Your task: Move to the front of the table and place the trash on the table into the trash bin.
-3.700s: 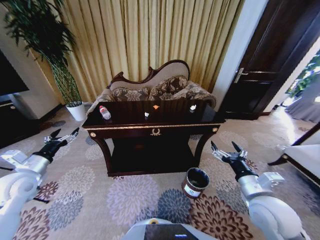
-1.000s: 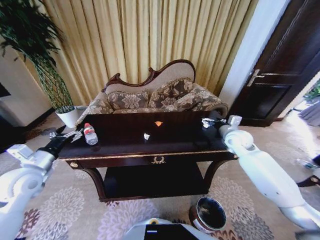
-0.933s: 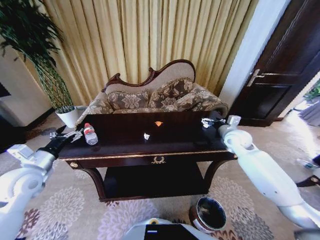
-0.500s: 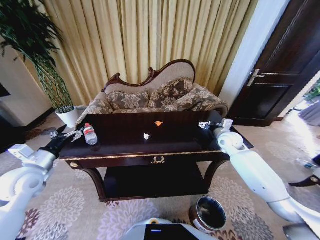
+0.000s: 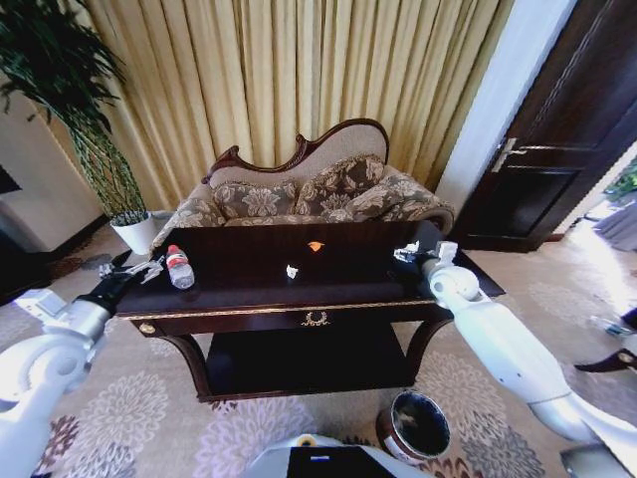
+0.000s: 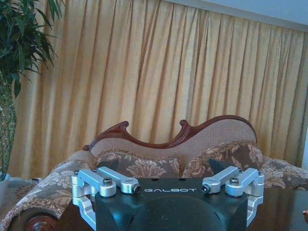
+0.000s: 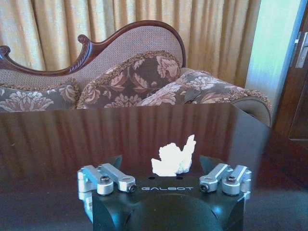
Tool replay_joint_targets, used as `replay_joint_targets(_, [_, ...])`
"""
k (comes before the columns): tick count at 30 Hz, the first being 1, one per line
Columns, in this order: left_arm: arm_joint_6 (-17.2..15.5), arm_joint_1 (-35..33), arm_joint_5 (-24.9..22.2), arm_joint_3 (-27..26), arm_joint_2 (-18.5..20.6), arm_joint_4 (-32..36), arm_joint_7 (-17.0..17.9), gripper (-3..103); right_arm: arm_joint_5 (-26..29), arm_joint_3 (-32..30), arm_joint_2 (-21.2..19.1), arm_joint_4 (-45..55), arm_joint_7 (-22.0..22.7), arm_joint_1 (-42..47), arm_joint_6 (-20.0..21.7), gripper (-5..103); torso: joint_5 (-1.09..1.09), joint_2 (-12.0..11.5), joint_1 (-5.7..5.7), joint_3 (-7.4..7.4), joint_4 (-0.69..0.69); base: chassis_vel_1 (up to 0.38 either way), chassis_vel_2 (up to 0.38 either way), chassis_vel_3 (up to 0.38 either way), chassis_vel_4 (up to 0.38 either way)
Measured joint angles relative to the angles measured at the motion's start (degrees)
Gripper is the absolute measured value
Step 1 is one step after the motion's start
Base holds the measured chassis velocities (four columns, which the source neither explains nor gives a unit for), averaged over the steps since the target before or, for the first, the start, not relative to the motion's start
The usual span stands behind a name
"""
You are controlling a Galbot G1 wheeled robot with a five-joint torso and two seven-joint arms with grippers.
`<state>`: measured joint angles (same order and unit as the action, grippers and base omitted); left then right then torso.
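The dark glossy table [image 5: 249, 294] stands right in front of me. A clear bottle [image 5: 179, 267] with a red cap stands near its left end, and my left gripper [image 5: 134, 269] hovers open just left of it. A small white scrap [image 5: 292, 271] and an orange scrap [image 5: 316, 246] lie mid-table. At the right end, my right gripper [image 5: 405, 252] is open, low over the tabletop. A crumpled white scrap [image 7: 174, 156] sits between its spread fingers without touching either one. The round trash bin [image 5: 413, 426] stands on the carpet at the lower right.
A carved patterned sofa [image 5: 309, 194] stands against gold curtains behind the table. A potted plant [image 5: 95, 129] is at the far left and a dark door [image 5: 572, 129] at the right. Flowered carpet lies open around the bin.
The view closed in on the table since the earliest frame. Over the last second my right gripper drew slightly left and nearer along the table's right end; the left arm and bottle stayed put.
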<state>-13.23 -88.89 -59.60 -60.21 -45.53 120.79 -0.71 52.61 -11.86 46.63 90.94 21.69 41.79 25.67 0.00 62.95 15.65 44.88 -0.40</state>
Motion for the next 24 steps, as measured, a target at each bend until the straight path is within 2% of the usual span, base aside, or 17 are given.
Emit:
replay_joint_targets(2, [0.0, 0.0, 0.0, 0.0, 0.0, 0.0, 0.0, 100, -0.1, 0.0, 0.0, 0.0, 0.0, 0.0, 0.0, 92, 0.0, 0.0, 0.0, 0.0, 0.0, 0.0, 0.0, 0.0, 0.0])
replay_joint_targets(3, [0.0, 0.0, 0.0, 0.0, 0.0, 0.0, 0.0, 100, -0.2, 0.0, 0.0, 0.0, 0.1, 0.1, -0.1, 87, 0.0, 0.0, 0.0, 0.0, 0.0, 0.0, 0.0, 0.0, 0.0])
replay_joint_targets(4, [0.0, 0.1, 0.0, 0.0, 0.0, 0.0, -0.1, 100, -0.9, 0.1, 0.0, 0.0, 0.2, 0.3, -0.4, 76, 0.0, 0.0, 0.0, 0.0, 0.0, 0.0, 0.0, 0.0, 0.0])
replay_joint_targets(5, [0.1, 0.3, 0.0, 0.2, 0.1, 0.0, -0.1, 100, -1.9, 0.1, -0.1, -0.1, -0.1, 0.7, -0.6, 70, 0.0, 0.0, 0.0, 0.0, 0.0, 0.0, 0.0, 0.0, 0.0])
replay_joint_targets(7, [0.1, 0.4, 0.0, 0.2, 0.1, -0.1, -0.1, 100, -2.3, 0.1, -0.1, -0.1, -0.4, 0.8, -0.8, 70, 0.0, 0.0, 0.0, 0.0, 0.0, 0.0, 0.0, 0.0, 0.0])
replay_joint_targets(10, [0.1, 0.8, 0.0, 0.7, 0.2, -0.1, -0.2, 100, -3.0, -0.1, -0.2, -0.1, -0.8, 1.5, -1.3, 53, 0.0, 0.0, 0.0, 0.0, 0.0, 0.0, 0.0, 0.0, 0.0])
replay_joint_targets(11, [0.1, 0.8, 0.0, 0.7, 0.2, -0.1, -0.2, 100, -3.0, -0.1, -0.2, -0.1, -0.8, 1.5, -1.3, 53, 0.0, 0.0, 0.0, 0.0, 0.0, 0.0, 0.0, 0.0, 0.0])
replay_joint_targets(14, [0.1, 1.0, 0.0, 1.2, 0.0, 0.0, -0.2, 100, -3.2, -0.4, -0.3, -0.1, -0.9, 2.1, -1.9, 37, 0.0, 0.0, 0.0, 0.0, 0.0, 0.0, 0.0, 0.0, 0.0])
replay_joint_targets(17, [0.1, 1.0, 0.0, 1.3, 0.0, 0.0, -0.4, 100, -3.3, -0.7, -0.3, -0.1, -1.0, 2.4, -2.1, 32, 0.0, 0.0, 0.0, 0.0, 0.0, 0.0, 0.0, 0.0, 0.0])
replay_joint_targets(20, [0.2, 0.9, 0.1, 1.3, 0.0, 0.0, -0.8, 100, -3.3, -1.2, -0.3, 0.2, -1.3, 3.0, -2.3, 16, 0.0, 0.0, 0.0, 0.0, 0.0, 0.0, 0.0, 0.0, 0.0])
replay_joint_targets(23, [0.3, 0.9, 0.1, 1.3, 0.1, -0.1, -0.9, 100, -3.3, -1.5, -0.4, 0.7, -1.5, 3.4, -2.5, 10, 0.0, 0.0, 0.0, 0.0, 0.0, 0.0, 0.0, 0.0, 0.0])
replay_joint_targets(24, [0.3, 0.9, 0.1, 1.3, 0.1, -0.1, -1.0, 100, -3.3, -2.0, -0.6, 1.5, -1.6, 3.9, -2.5, 3, 0.01, 0.0, 0.0, 0.0, 0.0, 0.0, 0.0, 0.0, 0.0])
